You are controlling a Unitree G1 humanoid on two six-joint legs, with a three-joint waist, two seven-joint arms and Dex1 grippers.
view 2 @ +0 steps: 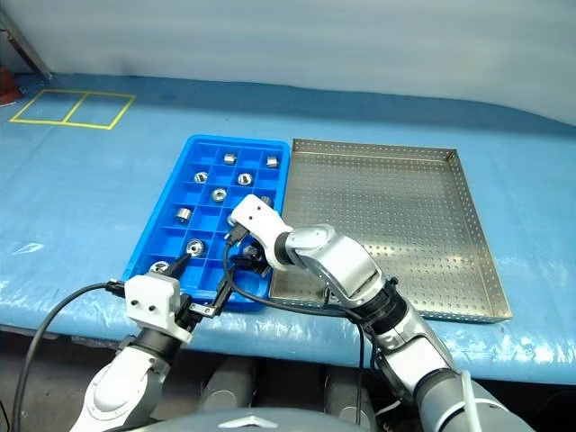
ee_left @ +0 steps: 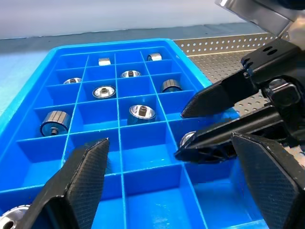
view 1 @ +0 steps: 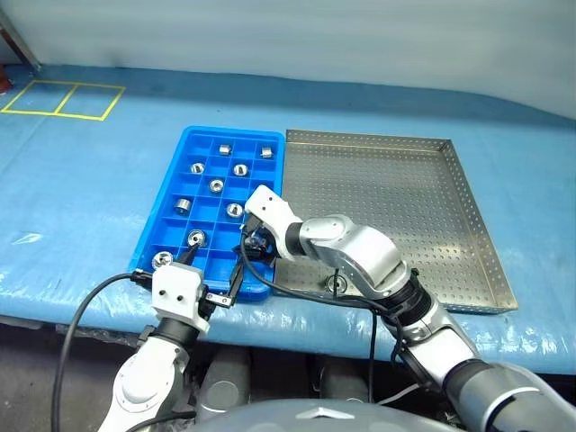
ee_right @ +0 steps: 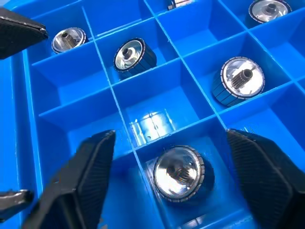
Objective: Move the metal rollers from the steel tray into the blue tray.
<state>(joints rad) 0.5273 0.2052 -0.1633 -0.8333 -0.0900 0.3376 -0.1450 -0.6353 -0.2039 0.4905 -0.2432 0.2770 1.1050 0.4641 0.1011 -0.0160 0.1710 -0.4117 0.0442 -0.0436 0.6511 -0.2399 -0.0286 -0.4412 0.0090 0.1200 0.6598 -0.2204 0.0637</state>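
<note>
The blue tray lies left of the steel tray, and the two touch along their long sides. Several metal rollers sit in separate compartments of the blue tray. My right gripper hangs open over a near-right compartment. A roller lies free in that compartment, below and between the fingers. One roller lies in the steel tray by its front rim, just under my right arm. My left gripper is open and empty at the blue tray's near edge, pointing along it.
Both trays rest on a table covered in blue sheeting. Yellow tape squares mark its far left corner. A black cable loops from my left wrist over the table's front edge. The two grippers are close together at the blue tray's near end.
</note>
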